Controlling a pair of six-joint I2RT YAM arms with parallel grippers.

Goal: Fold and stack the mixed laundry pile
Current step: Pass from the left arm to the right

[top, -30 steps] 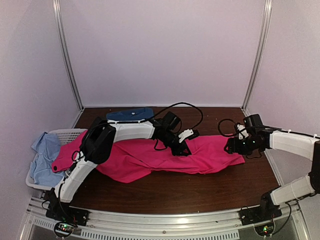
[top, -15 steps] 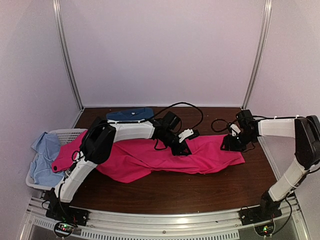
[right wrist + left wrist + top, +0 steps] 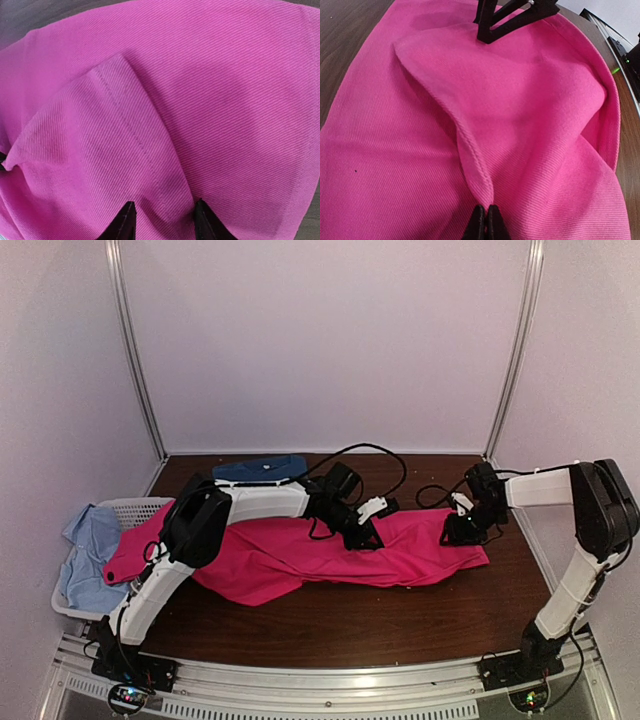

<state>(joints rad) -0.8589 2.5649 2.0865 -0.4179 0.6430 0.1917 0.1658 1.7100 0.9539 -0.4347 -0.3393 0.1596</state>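
Magenta-pink cloth fills both wrist views: the magenta-pink shirt (image 3: pixel 330 555) lies stretched across the middle of the dark wooden table (image 3: pixel 400 625), running from the white slotted basket (image 3: pixel 130 508) at the left, where one end lies on the rim, to the far right, where it ends under the right gripper (image 3: pixel 457 531). The left gripper (image 3: pixel 365 537) sits down on the shirt well in from its rear edge, right of the middle of its length. In the left wrist view its two black fingertips are pressed together with no gap, pinching the near end of a raised, stitched hem ridge (image 3: pixel 465 145) that curves away from the jaws up into the cloth. So the left gripper (image 3: pixel 485 221) holds the shirt by that fold. The right gripper (image 3: pixel 165 220) stands with its jaws moderately apart. Its two dark fingertips (image 3: pixel 125 220) are low against the fabric at the shirt's right end, and smooth pink cloth shows across the gap between them. A folded flap with a line of stitching lies just ahead and to the left of them, and whether the tips press into the cloth I cannot tell. The pale light-blue cloth (image 3: pixel 88 545) lies in the basket and hangs over its left side, well apart from both grippers. The dark blue T-shirt (image 3: pixel 262 469) lies as a flat bundle at the back of the table, behind the left arm.
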